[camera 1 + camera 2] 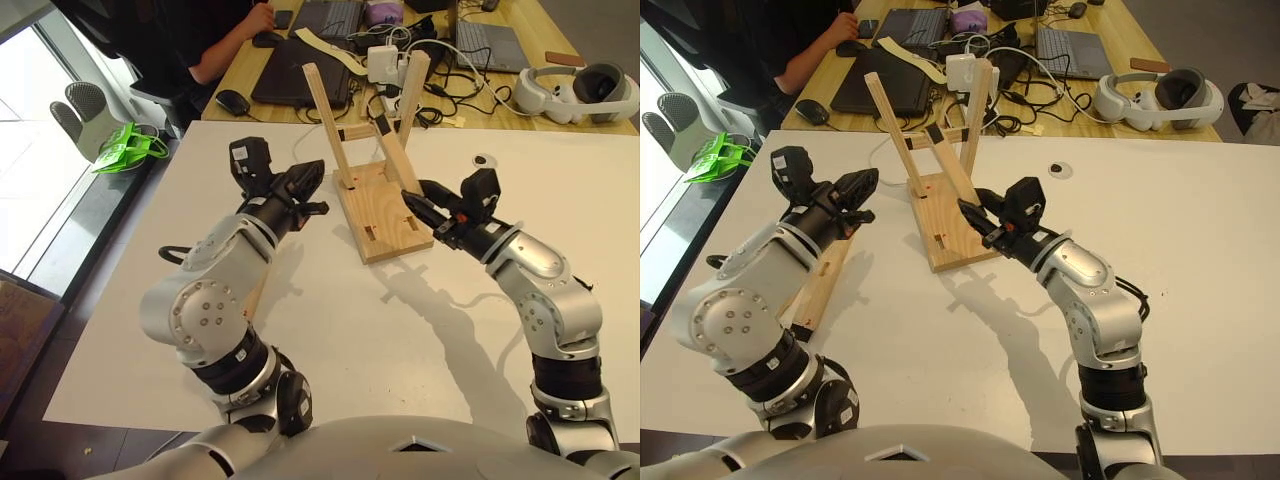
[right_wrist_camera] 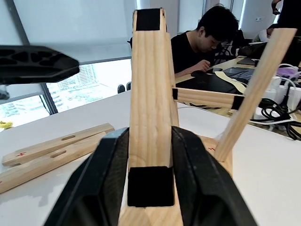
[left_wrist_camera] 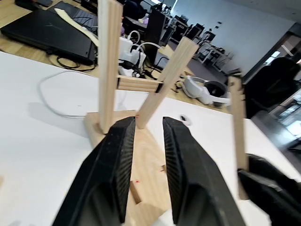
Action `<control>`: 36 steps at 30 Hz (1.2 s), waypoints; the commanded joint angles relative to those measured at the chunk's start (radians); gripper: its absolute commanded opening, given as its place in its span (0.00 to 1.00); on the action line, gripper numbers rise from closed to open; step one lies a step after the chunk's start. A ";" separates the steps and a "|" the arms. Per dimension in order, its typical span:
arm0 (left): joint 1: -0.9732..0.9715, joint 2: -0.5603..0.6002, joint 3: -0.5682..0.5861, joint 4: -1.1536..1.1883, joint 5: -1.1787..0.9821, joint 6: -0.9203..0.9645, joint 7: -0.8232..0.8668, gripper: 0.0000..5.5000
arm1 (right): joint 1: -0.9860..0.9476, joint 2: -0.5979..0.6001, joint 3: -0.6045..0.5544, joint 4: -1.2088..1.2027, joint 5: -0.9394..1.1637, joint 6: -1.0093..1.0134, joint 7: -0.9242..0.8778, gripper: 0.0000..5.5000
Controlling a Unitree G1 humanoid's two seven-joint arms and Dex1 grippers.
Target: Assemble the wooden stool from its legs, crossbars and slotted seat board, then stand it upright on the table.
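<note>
Wooden stool (image 1: 372, 170): it is lying half built and upside down on the white table (image 1: 330, 340), at about 12 o'clock from the robot.
Seat board (image 1: 385, 225): it is resting flat on the table, with open slots showing on its upper face.
Standing legs: one leg (image 1: 328, 125) is rising at the 10 o'clock corner of the board, and a second leg (image 1: 412, 85) is rising on the 1 o'clock side.
Crossbar (image 3: 138, 84): it is joining these two legs, a short way above the board.
Third leg (image 2: 150, 94): it is leaning toward 11 o'clock over the board. I cannot tell whether its lower end is sitting in a slot.
Right gripper (image 1: 418, 203): it is staying at the 3 o'clock edge of the board, and its fingers (image 2: 193, 165) are pinching the third leg near its lower end.
Left gripper (image 1: 322, 187): it is hovering at 9 o'clock of the board, close to it, with the fingers (image 3: 117, 155) spread apart and holding nothing.
Loose wooden pieces (image 1: 825, 285): two slotted pieces are lying side by side on the table at 8 o'clock of the board, partly under the left arm.
Behind the table: a wooden desk (image 1: 545, 40) at 12 o'clock is carrying a laptop (image 1: 300, 75), cables and a headset (image 1: 580, 90).
</note>
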 commanded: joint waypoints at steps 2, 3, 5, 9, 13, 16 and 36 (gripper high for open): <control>-0.146 -0.270 0.258 0.027 -0.201 0.110 0.035 0.19 | 0.002 0.049 0.078 0.031 -0.052 -0.111 -0.014 0.24; -0.157 -0.283 0.283 0.041 -0.241 0.108 0.053 0.19 | 0.003 0.059 0.088 0.035 -0.056 -0.123 -0.017 0.24; -0.156 -0.291 0.297 0.072 -0.322 0.086 0.106 0.19 | 0.007 0.075 0.108 0.041 -0.060 -0.143 -0.021 0.24; -0.115 -0.254 0.253 0.137 -0.533 -0.053 0.279 0.09 | 0.009 0.110 0.132 0.055 -0.061 -0.165 -0.029 0.24; -0.045 -0.181 0.134 0.173 -0.718 -0.175 0.416 0.04 | 0.021 0.161 0.138 0.073 -0.038 -0.160 -0.062 0.24; 0.003 -0.105 0.034 0.149 -0.838 -0.291 0.478 0.06 | 0.029 0.217 0.130 0.095 -0.020 -0.148 -0.107 0.24; 0.238 0.362 -0.298 0.116 -0.862 -0.554 0.432 0.34 | 0.027 0.210 0.101 -0.032 0.129 0.012 -0.117 0.24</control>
